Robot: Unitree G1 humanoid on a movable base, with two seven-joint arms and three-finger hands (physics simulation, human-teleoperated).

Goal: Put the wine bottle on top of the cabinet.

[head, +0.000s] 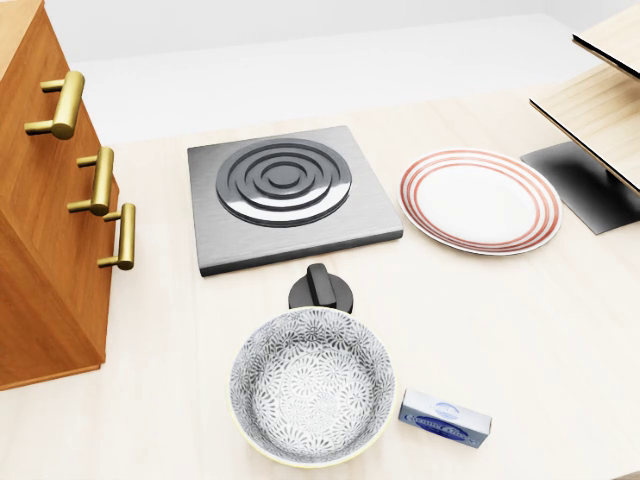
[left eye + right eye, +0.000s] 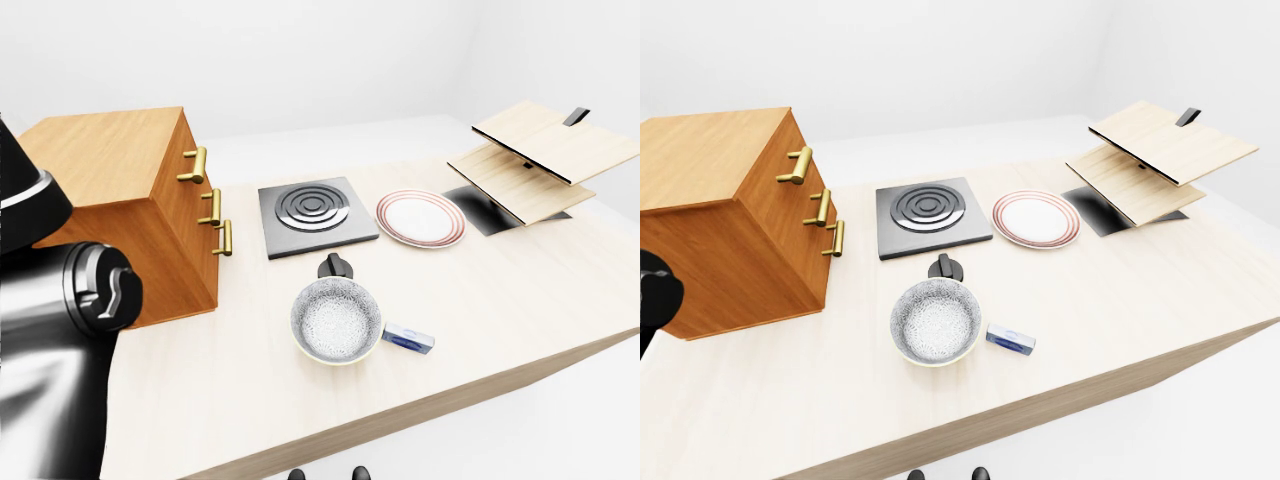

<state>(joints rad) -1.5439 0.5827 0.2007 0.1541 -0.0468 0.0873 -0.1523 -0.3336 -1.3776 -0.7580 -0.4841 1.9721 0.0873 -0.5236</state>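
Bottle isn't seen anywhere; cabinet [image 2: 715, 160] top is bare, so placing looks not yet done. Hands can't be made out either; only left arm [image 2: 50, 330] is shown.

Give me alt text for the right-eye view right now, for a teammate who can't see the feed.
A pale wooden table holds an orange-brown wooden cabinet with three brass handles at left, its top bare, with no wine bottle in view. Right of it sit a grey square hotplate, a red-rimmed white plate, a patterned grey bowl, a small blue box and a tilted wooden rack.
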